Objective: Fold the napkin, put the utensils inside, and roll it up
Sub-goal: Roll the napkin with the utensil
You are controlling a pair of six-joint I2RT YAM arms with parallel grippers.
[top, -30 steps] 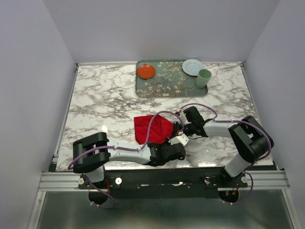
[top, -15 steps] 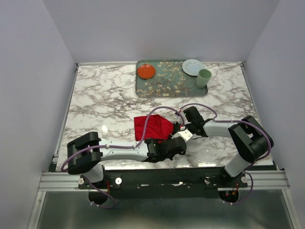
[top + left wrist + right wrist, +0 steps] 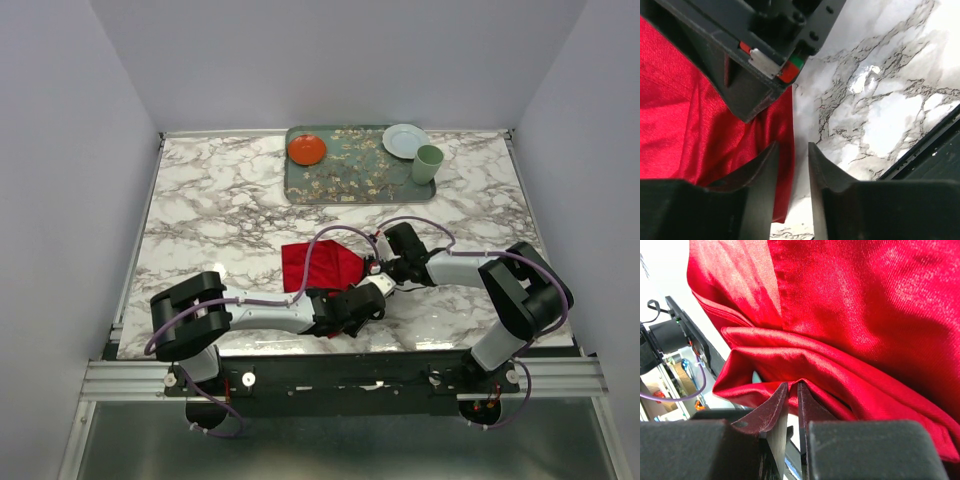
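The red napkin (image 3: 315,262) lies bunched in folds on the marble table, near the front middle. It fills the right wrist view (image 3: 865,315) and the left half of the left wrist view (image 3: 690,125). My right gripper (image 3: 372,268) is at the napkin's right edge, and in its wrist view (image 3: 792,384) it is shut on a raised fold of the cloth. My left gripper (image 3: 368,292) sits just in front of it. In its wrist view (image 3: 792,146) it is narrowly open, with the napkin's edge beside its left finger and bare marble in the gap. The utensils are hidden.
A patterned green tray (image 3: 360,180) stands at the back middle. It holds a small orange-red plate (image 3: 307,150), a white plate (image 3: 405,140) and a pale green cup (image 3: 428,163). The right gripper's black body (image 3: 755,60) is close above my left fingers. The table's front edge (image 3: 920,150) is near.
My left gripper has barely moved, staying close to the napkin's near right edge. The napkin's near edge has drawn in a little. The right gripper has held its place.
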